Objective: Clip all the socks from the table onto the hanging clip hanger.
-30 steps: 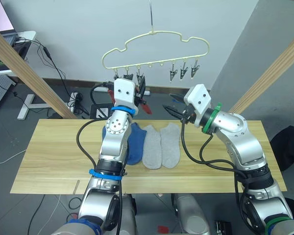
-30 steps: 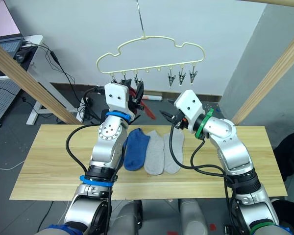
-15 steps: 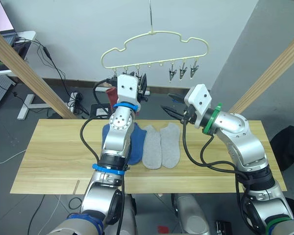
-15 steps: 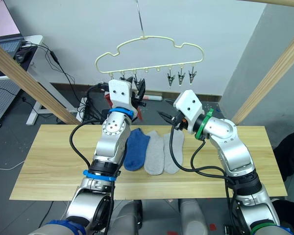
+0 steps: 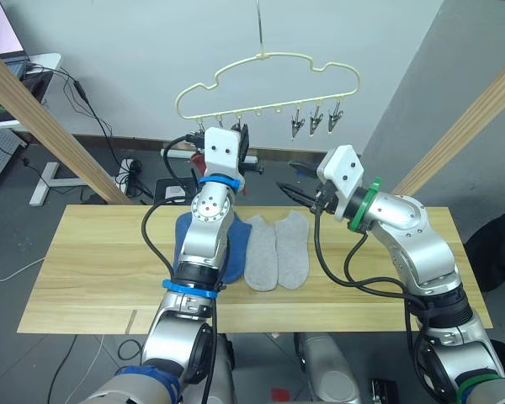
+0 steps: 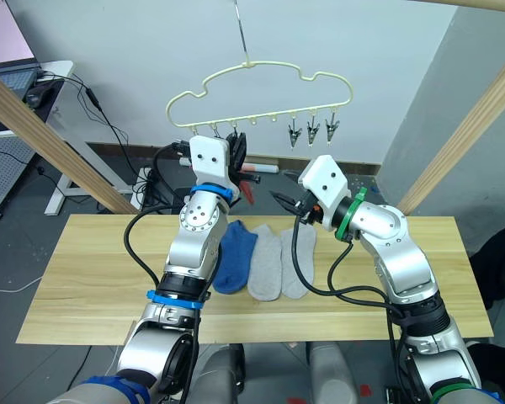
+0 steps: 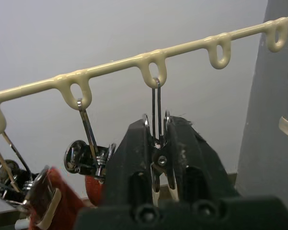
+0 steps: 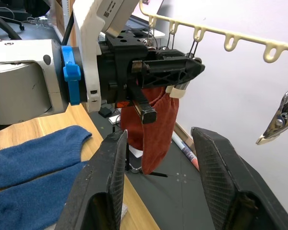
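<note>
So, not far along by the look of it. The clip hanger (image 5: 268, 84) hangs above the far edge of the table (image 5: 93, 261), and at its left end a rust-red sock (image 8: 153, 122) dangles from the clips; from where I stand I can't tell if a 2nd red one hangs behind it. The left gripper (image 7: 156, 158) is up at that end, its two black fingers squeezed tight on one silver clip (image 7: 157, 139), the 3rd from the left, prob. pinching it open. The right gripper (image 8: 156, 143) waits just beside the hanging red sock, fingers spread apart, nothing in them. Down on the planks lie two blue socks (image 6: 234, 252) (one partly behind the left arm) and two light grey socks (image 5: 278, 248), side by side, untouched. The three clips (image 5: 316, 122) at the right end hang bare. My guess: red ones being dealt w/ now, and at least four socks left to lift and clip, i.e. most of the job.
</note>
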Controlling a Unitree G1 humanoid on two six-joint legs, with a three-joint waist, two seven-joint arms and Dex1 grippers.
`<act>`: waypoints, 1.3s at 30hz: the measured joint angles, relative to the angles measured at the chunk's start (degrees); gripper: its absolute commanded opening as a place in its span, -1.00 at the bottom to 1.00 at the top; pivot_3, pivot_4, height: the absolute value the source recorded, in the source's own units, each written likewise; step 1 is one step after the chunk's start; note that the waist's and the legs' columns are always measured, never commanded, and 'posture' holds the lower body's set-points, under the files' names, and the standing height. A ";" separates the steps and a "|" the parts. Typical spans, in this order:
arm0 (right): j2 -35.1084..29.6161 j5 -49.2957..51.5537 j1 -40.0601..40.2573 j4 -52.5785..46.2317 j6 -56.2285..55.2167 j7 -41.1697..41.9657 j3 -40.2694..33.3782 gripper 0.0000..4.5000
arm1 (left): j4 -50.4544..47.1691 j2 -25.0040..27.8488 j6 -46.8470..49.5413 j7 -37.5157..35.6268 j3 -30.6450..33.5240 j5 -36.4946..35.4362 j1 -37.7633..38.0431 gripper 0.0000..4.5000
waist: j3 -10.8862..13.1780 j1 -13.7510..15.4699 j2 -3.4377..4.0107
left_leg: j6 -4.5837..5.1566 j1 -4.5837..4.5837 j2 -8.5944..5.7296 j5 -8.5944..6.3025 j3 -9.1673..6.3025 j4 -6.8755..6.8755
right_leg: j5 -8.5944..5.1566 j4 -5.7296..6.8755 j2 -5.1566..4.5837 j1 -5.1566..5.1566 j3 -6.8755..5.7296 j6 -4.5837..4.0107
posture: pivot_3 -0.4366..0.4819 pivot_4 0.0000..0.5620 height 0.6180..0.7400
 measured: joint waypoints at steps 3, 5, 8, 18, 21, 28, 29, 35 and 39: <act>-0.22 -0.01 1.01 -0.49 0.00 -0.02 0.07 0.06 | 0.01 0.18 0.00 -0.31 0.02 0.00 0.04 -0.89 | 0.00 -0.01 0.00 | 0.00 0.00 0.00 0.00 0.00 0.00 | 0.00 0.00 0.00 0.00 -0.01 0.00 | -0.72 0.04 0.16; -0.29 -0.06 2.39 -0.90 0.43 -0.16 0.33 0.25 | -0.01 0.61 0.00 -0.83 0.04 0.00 0.15 -0.89 | 0.00 -0.06 0.00 | 0.00 0.00 0.00 0.00 0.00 0.00 | 0.00 0.00 0.00 0.00 0.00 0.00 | -0.71 0.04 0.16; -0.07 -1.93 5.36 -0.53 2.33 -2.21 1.61 0.73 | -0.43 1.18 0.00 -2.18 0.03 -0.36 0.72 -0.89 | 0.00 -0.07 0.00 | 0.00 0.00 0.00 0.00 0.00 0.00 | 0.00 0.00 0.00 0.00 0.00 0.00 | -0.69 0.06 0.16; 10.40 -13.24 8.10 21.82 -4.61 -17.19 6.46 1.00 | -4.91 3.05 1.92 -9.03 0.51 -4.49 3.48 -0.89 | 0.00 -0.48 0.00 | 0.00 0.01 0.00 0.01 0.00 0.02 | 0.00 0.03 0.00 0.00 0.01 -0.01 | -0.58 0.03 0.16; 12.85 -14.28 5.84 31.31 -9.59 -19.54 6.28 1.00 | -6.54 3.52 3.26 -10.04 0.65 -5.33 3.81 -0.89 | 0.00 -0.40 0.00 | 0.00 0.00 0.00 0.01 0.01 0.01 | 0.01 0.02 0.00 0.00 0.03 -0.01 | -0.55 0.02 0.16; 16.99 -14.54 -1.10 49.47 -17.18 -22.06 3.39 0.93 | -8.01 4.00 5.27 -11.16 0.73 -5.60 4.61 -0.89 | 0.00 0.08 0.00 | 0.00 0.01 0.00 0.00 0.00 0.00 | 0.01 0.03 0.00 0.00 0.01 -0.01 | -0.52 0.00 0.16; 17.38 -14.27 -1.39 51.29 -17.65 -21.97 2.78 0.83 | -8.19 4.03 5.43 -11.17 0.78 -5.62 4.65 -0.89 | 0.00 0.29 0.00 | 0.00 0.00 0.00 0.00 0.00 0.00 | 0.01 0.03 0.00 0.00 0.00 -0.01 | -0.52 0.00 0.16; 18.19 -13.50 -3.05 55.67 -18.72 -21.15 1.40 -0.04 | -9.09 4.26 6.89 -11.75 0.90 -6.38 4.94 -0.89 | -0.02 0.89 0.01 | -0.01 0.03 0.00 0.01 -0.01 0.03 | 0.01 0.07 0.00 0.03 0.00 -0.01 | -0.52 0.00 0.16; 18.33 -13.50 -3.00 55.86 -19.08 -21.15 0.89 -0.74 | -9.58 4.36 8.29 -12.92 1.13 -7.93 4.95 -0.89 | -0.02 0.90 0.01 | -0.01 0.03 0.00 0.01 -0.01 0.05 | 0.01 0.08 0.00 0.04 0.00 -0.01 | -0.53 0.00 0.16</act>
